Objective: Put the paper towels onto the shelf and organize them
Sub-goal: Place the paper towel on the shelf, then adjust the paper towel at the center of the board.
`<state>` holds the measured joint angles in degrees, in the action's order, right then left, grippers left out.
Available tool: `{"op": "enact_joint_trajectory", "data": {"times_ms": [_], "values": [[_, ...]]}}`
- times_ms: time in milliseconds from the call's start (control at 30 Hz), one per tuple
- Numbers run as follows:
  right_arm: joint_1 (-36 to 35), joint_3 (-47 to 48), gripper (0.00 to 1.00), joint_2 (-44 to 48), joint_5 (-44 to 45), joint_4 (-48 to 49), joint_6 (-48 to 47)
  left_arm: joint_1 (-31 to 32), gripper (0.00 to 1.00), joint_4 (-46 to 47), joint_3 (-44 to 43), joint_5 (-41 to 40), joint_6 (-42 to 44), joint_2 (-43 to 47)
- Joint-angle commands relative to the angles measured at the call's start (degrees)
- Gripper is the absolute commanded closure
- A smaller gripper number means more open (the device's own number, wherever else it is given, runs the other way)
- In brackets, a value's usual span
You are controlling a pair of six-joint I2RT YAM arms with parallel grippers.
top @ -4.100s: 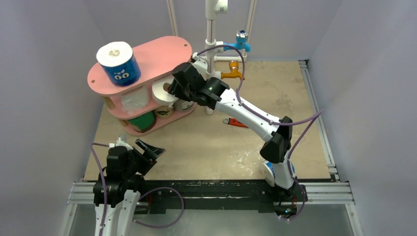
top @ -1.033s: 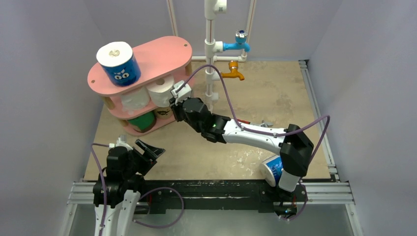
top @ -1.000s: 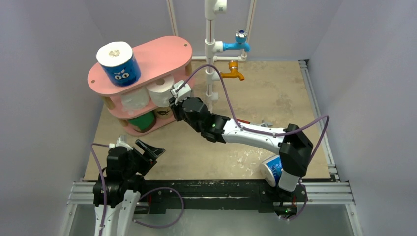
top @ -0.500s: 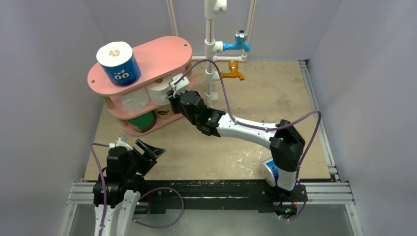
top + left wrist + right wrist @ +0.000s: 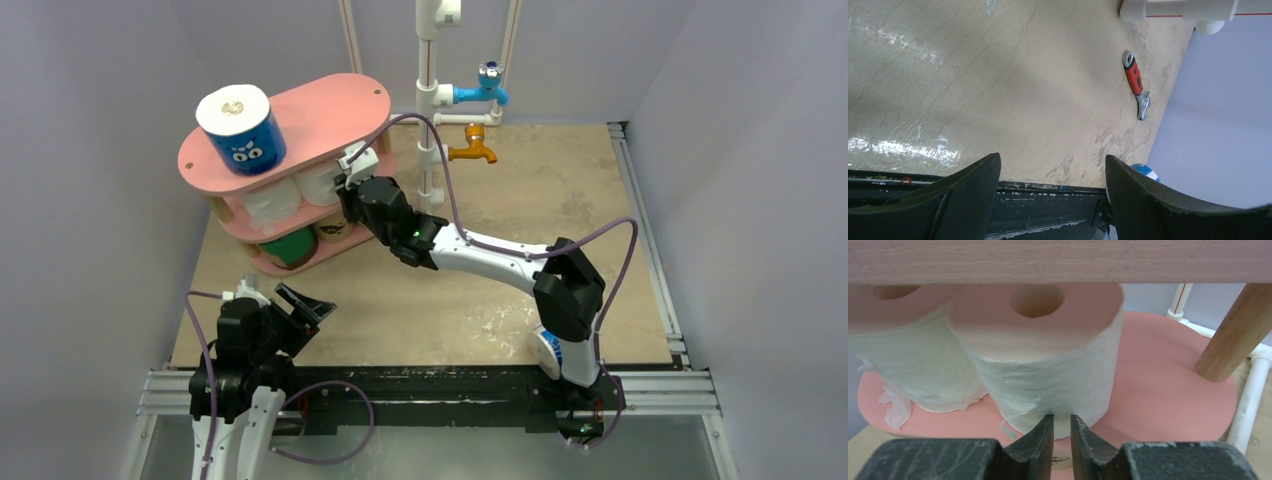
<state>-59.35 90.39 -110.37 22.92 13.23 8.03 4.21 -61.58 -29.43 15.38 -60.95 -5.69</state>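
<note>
Beige table, white pipe frame at far edge, blue tap, orange tap, red-handled wrench lying flat.

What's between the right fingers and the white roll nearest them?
Nothing: the right wrist view shows the shut fingers at the base of that roll.

Readable text: none in any view | blue-wrapped paper towel roll on the top board of the pink shelf: printed cartoon face with white eyes, no letters | tan-wrapped roll on the bottom tier: dark print, too small to read | red-handled wrench on the table: no legible marking
</note>
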Motion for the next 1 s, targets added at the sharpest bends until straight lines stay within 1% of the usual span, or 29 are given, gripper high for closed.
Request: {"op": "enact_joint_trajectory", "data": {"times_ms": [0,233,367,467,567,633,700,767,867,967], "values": [[0.69,3.96,0.81,-0.07,-0.07,0.65,-0.35,0.28,0.24,-4.73,0.14,-1.38,1.36,0.01],[1.04,3.78,0.80,0.14,0.23,0.50,-0.39,0.28,0.24,-4.70,0.21,-1.27,1.36,0.09],[1.01,-1.20,0.78,3.62,0.35,3.74,-0.48,0.32,0.24,-4.69,0.25,-1.29,1.36,0.20],[0.79,-5.21,0.70,7.63,-1.66,6.09,-0.93,0.36,0.24,-5.01,0.08,-1.57,1.23,0.44],[-0.10,-8.92,0.54,12.94,-2.27,5.15,-0.80,0.37,0.23,-5.00,0.06,-1.75,1.12,0.68],[-1.26,-10.69,0.47,16.87,-1.51,1.62,-0.13,0.37,0.23,-4.80,0.05,-1.60,1.09,1.01],[-2.95,-12.82,0.41,22.27,0.74,-2.89,0.53,0.41,0.23,-4.70,0.10,-1.53,1.01,1.24],[-4.00,-15.38,0.36,27.12,2.79,-8.97,2.95,0.36,0.23,-4.56,0.16,-1.49,0.87,1.52],[-4.10,-18.63,0.32,34.26,7.05,-21.14,10.37,0.45,0.23,-4.26,0.14,-1.39,0.65,1.86],[-2.96,-24.62,0.30,42.33,11.64,-30.10,18.45,0.45,0.23,-3.32,1.30,-0.98,-0.09,2.25]]}}
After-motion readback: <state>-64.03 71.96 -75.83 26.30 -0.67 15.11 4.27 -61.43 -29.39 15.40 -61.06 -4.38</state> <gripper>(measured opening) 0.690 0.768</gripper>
